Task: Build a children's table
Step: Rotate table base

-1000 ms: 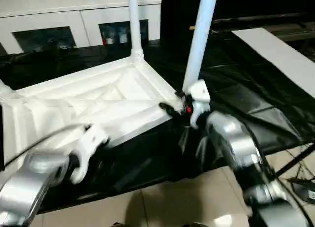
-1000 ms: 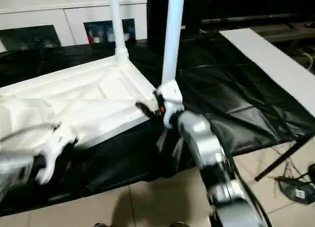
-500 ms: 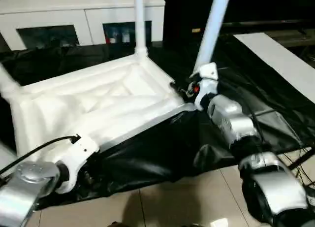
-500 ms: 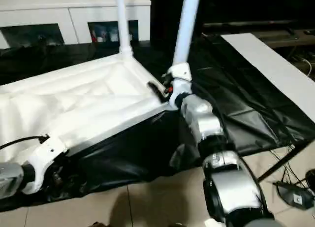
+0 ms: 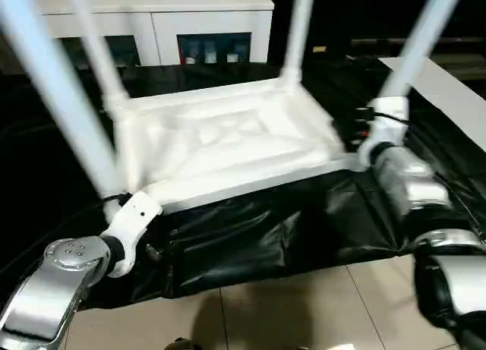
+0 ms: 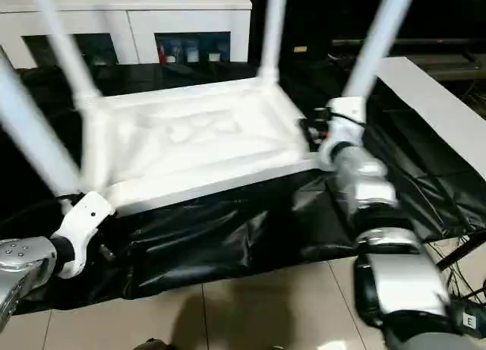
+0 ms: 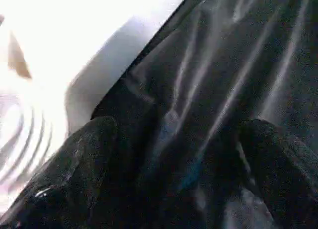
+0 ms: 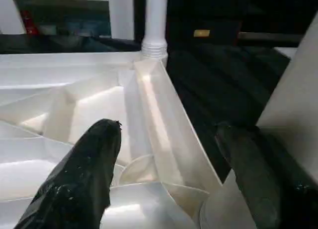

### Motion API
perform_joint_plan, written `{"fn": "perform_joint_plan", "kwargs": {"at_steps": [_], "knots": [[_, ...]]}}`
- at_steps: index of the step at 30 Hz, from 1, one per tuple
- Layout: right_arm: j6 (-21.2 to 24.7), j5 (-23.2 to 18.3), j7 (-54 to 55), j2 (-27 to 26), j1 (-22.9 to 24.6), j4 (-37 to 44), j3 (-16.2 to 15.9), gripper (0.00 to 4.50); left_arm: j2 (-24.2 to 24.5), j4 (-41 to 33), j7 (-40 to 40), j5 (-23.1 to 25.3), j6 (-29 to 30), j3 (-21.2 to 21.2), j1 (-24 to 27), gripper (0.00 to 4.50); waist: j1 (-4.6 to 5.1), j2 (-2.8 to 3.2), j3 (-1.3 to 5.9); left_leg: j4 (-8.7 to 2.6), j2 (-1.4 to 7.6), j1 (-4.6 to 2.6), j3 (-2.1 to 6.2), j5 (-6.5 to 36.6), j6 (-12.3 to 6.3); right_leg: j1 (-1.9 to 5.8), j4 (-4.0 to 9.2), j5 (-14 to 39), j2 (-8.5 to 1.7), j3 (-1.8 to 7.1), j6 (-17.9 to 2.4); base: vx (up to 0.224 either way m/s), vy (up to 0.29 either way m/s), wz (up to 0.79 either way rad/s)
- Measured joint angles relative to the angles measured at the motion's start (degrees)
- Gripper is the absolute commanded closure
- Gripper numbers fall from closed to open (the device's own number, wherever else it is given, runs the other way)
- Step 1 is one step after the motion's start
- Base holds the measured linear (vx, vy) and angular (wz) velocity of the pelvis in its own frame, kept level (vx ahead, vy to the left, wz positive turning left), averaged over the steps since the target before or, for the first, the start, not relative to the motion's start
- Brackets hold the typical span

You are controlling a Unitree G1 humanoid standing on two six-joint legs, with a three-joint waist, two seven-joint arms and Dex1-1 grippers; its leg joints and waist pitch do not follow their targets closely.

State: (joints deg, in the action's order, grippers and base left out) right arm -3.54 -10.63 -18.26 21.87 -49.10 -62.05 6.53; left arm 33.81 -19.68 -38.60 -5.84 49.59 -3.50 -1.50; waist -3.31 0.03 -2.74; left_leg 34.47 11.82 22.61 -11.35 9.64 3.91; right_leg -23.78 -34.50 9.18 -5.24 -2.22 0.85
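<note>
The children's table lies upside down, its ribbed white tabletop (image 5: 228,137) on a black sheet. A leg stands in each corner: near-left (image 5: 61,99), far-left (image 5: 95,46), far-right (image 5: 298,31), near-right (image 5: 418,39). My right gripper (image 8: 168,129) is at the near-right corner (image 5: 358,134), closed on the rim. One finger (image 8: 84,179) hangs over the ribs. The other finger (image 8: 253,179) lies against the near-right leg's base. My left gripper (image 7: 174,154) is open just below the near-left corner (image 5: 149,250), with only black sheet between its fingers.
The black sheet (image 5: 266,228) drapes over the work table's front edge down to a tiled floor (image 5: 288,312). A white cabinet (image 5: 152,23) with glass-fronted compartments stands behind. A white board (image 5: 456,92) lies at the right, and cables (image 6: 463,289) trail on the floor there.
My left gripper has opened wider and come off the tabletop's near edge to sit below the near-left corner. The right gripper stays at the near-right corner. The camera has swung.
</note>
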Motion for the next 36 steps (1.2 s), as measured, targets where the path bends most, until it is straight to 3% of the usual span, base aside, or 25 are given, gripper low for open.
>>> {"fn": "perform_joint_plan", "kwargs": {"at_steps": [5, 7, 13, 17, 23, 29, 33, 36], "knots": [[-1.78, 0.15, -6.72, -0.92, -0.38, 1.11, -0.25, 0.96, 4.90, -0.71, -6.33, -4.15, -4.38, 3.43, 6.25, 0.03, 1.66, -0.08, 0.02, -0.01, 0.07, -0.08, 0.16, 0.01, 0.00, -0.28, -0.29, 0.14, 0.10, -0.13, 0.21, 0.000, 0.000, 0.00], [-2.52, 0.24, -8.72, -2.82, 0.00, 1.82, -1.12, 0.96, 3.43, 0.24, -8.72, -7.03, -6.60, 8.27, 7.98, 0.03, 1.94, -0.09, 0.01, -0.03, 0.09, -0.15, 0.16, 0.01, 0.01, -0.37, -0.40, 0.17, 0.15, -0.12, 0.21, 0.000, 0.000, 0.00], [-3.58, 0.29, -11.03, -6.78, 2.32, 3.97, -3.69, 0.96, 1.22, 4.66, -9.99, -10.87, -12.65, 16.92, 9.97, 0.03, 1.15, -0.41, -0.05, -0.02, 0.11, -0.27, 0.23, 0.01, 0.03, -0.26, -0.45, 0.17, 0.15, -0.06, 0.20, 0.000, 0.000, 0.00], [-3.11, -0.21, -10.92, -10.11, 8.37, 11.63, -4.37, 0.96, -1.73, 6.97, -8.97, -14.49, -18.54, 22.97, 9.88, 0.03, 0.73, -0.98, 0.08, 0.00, 0.04, -0.30, 0.18, 0.01, 0.03, -0.15, -0.39, 0.18, 0.07, 0.03, 0.22, 0.000, 0.000, 0.00], [-1.25, -1.90, -11.02, -11.66, 17.36, 22.77, -4.66, 0.96, -5.31, 8.87, -8.17, -16.98, -26.67, 27.16, 8.41, 0.03, 0.51, -1.71, 0.29, -0.03, 0.06, -0.49, 0.19, 0.01, 0.03, -0.08, -0.43, 0.39, 0.10, 0.06, 0.56, 0.000, 0.000, 0.00], [6.54, -6.26, -17.24, -11.04, 28.20, 37.79, -6.60, 0.43, -7.51, 9.60, -7.80, -19.36, -30.18, 28.36, 8.26, 0.00, 0.69, -1.85, 0.31, -0.09, 0.06, -0.53, 0.19, 0.01, 0.03, -0.11, -0.41, 0.42, 0.11, 0.08, 0.62, 0.000, 0.000, 0.00], [9.82, -6.63, -17.88, -9.14, 31.81, 42.58, -7.20, 0.17, -8.76, 9.67, -6.47, -20.29, -31.21, 28.38, 6.49, 0.00, 0.66, -2.12, 0.32, -0.10, 0.06, -0.56, 0.21, 0.01, 0.03, -0.12, -0.40, 0.43, 0.12, 0.07, 0.63, 0.000, 0.000, 0.00], [10.78, -4.93, -14.03, -10.08, 31.88, 42.75, -6.96, 0.03, -9.66, 10.22, -4.87, -19.90, -32.83, 27.81, 4.04, 0.00, 0.73, -2.17, 0.31, -0.10, 0.05, -0.57, 0.23, 0.01, 0.04, -0.14, -0.38, 0.43, 0.10, 0.04, 0.64, 0.000, 0.000, 0.00]]}}
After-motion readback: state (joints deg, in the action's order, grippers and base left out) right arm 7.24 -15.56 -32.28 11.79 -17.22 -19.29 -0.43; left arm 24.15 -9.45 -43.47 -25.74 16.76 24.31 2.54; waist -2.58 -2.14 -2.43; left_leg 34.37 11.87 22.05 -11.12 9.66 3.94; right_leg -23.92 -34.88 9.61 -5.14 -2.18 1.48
